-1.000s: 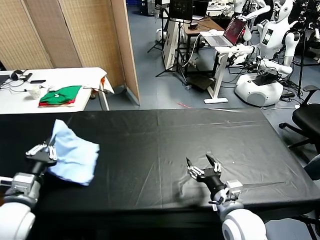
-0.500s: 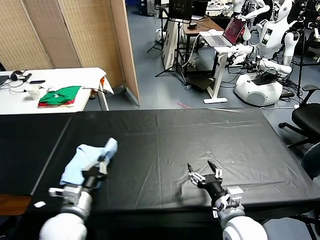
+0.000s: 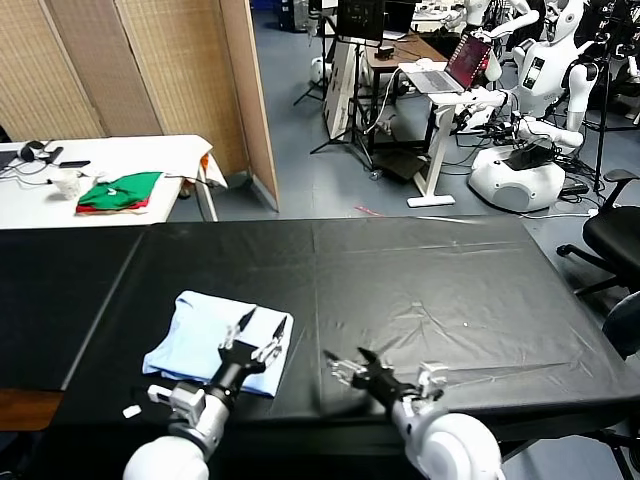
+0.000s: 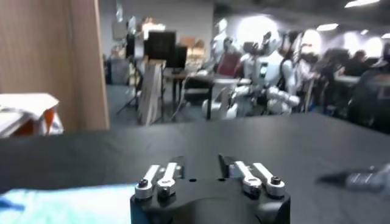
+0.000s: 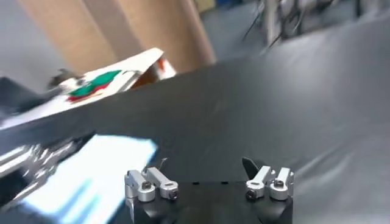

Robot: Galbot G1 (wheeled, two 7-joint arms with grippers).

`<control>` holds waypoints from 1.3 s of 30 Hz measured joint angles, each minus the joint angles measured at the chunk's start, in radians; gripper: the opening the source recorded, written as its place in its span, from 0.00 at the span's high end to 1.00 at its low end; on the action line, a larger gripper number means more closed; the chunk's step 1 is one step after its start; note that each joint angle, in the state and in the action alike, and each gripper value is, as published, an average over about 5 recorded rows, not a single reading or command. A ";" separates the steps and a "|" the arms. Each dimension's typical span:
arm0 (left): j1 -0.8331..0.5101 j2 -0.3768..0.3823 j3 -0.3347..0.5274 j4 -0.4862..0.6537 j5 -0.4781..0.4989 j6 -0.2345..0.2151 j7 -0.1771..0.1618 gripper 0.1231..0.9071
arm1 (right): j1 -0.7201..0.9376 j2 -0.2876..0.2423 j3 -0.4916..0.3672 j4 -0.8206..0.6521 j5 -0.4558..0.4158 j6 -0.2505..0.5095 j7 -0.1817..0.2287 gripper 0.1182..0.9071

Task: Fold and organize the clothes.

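The clothes, a pale light-blue T-shirt (image 3: 205,338), lie folded in a rough rectangle on the black table (image 3: 430,280), near its front left. My left gripper (image 3: 262,325) hovers at the shirt's right edge, open, with nothing between its fingers (image 3: 244,321). The left wrist view shows the same open gripper (image 4: 201,165) and a strip of blue fabric (image 4: 55,204) beside it. My right gripper (image 3: 350,362) is low over the table's front edge, just right of the shirt, also open. Its own view shows the gripper (image 5: 204,167) open and the shirt (image 5: 91,176) off to the left.
A white side table (image 3: 60,200) at the back left carries green-and-red folded garments (image 3: 120,190). Wooden screen panels (image 3: 150,70) stand behind it. Other robots (image 3: 530,120) and a laptop desk (image 3: 440,75) fill the back right. A black chair (image 3: 615,235) sits at the right edge.
The left gripper carried the shirt from the far left toward the table's front middle, then opened and let it go. The right gripper has shifted left toward the shirt.
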 joint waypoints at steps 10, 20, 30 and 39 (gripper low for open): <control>0.049 -0.010 -0.080 -0.007 0.073 -0.033 -0.023 0.00 | 0.132 0.048 -0.147 -0.168 0.021 0.009 -0.006 0.01; 0.096 -0.038 -0.130 -0.025 0.101 -0.043 -0.032 0.00 | 0.175 0.059 -0.176 -0.252 0.020 0.027 -0.018 0.55; 0.107 -0.043 -0.153 -0.023 0.101 -0.054 -0.037 0.00 | 0.163 0.034 -0.127 -0.208 -0.016 0.019 -0.035 0.97; 0.102 -0.049 -0.153 -0.005 0.105 -0.065 -0.040 0.00 | 0.167 -0.022 -0.018 -0.128 -0.127 -0.039 -0.038 0.97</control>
